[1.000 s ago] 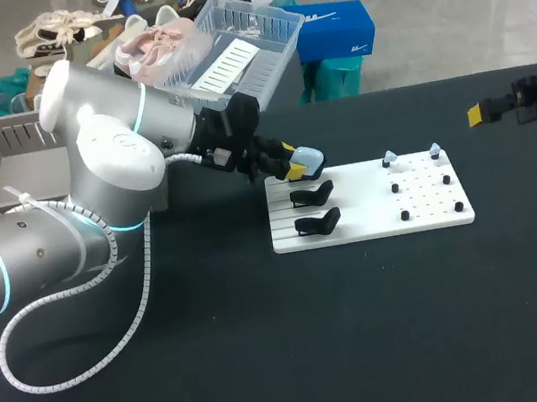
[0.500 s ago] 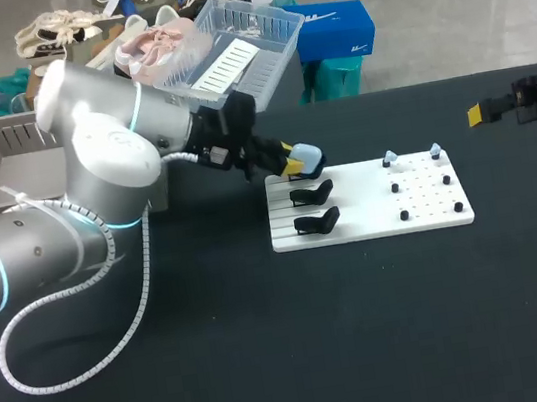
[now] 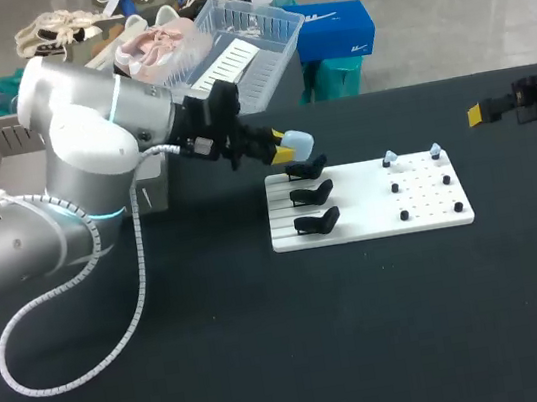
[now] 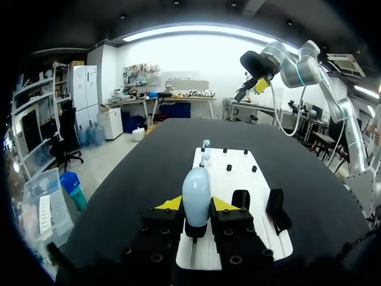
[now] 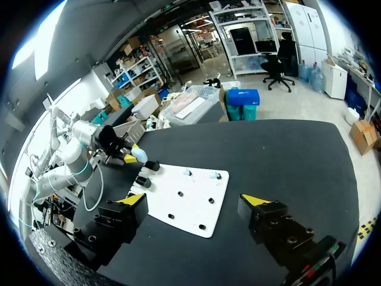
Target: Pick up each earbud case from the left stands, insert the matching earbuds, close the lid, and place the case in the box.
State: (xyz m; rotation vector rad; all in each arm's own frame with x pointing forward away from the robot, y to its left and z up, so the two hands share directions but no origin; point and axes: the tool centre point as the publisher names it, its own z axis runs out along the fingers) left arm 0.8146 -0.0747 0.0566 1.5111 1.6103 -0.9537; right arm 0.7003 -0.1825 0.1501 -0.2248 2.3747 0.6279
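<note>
On the black table (image 3: 272, 362), the pale blue case (image 3: 301, 142) is clamped between the left gripper's (image 3: 288, 143) fingers, in the air just by the rearmost of three black stands (image 3: 312, 194) on the white board (image 3: 372, 216). Two earbuds (image 3: 390, 157) sit on the board's far pegs. The right gripper (image 5: 196, 201) hangs wide open, well apart.

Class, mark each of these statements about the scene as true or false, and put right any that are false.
1. The left arm's jaws are shut on the light blue earbud case. True.
2. The case rests on a black stand. False: it is held clear of the three stands, which are all bare.
3. Two earbuds sit at the far edge of the white board. True.
4. The right arm's jaws grip an earbud. False: they are open and hold nothing.
</note>
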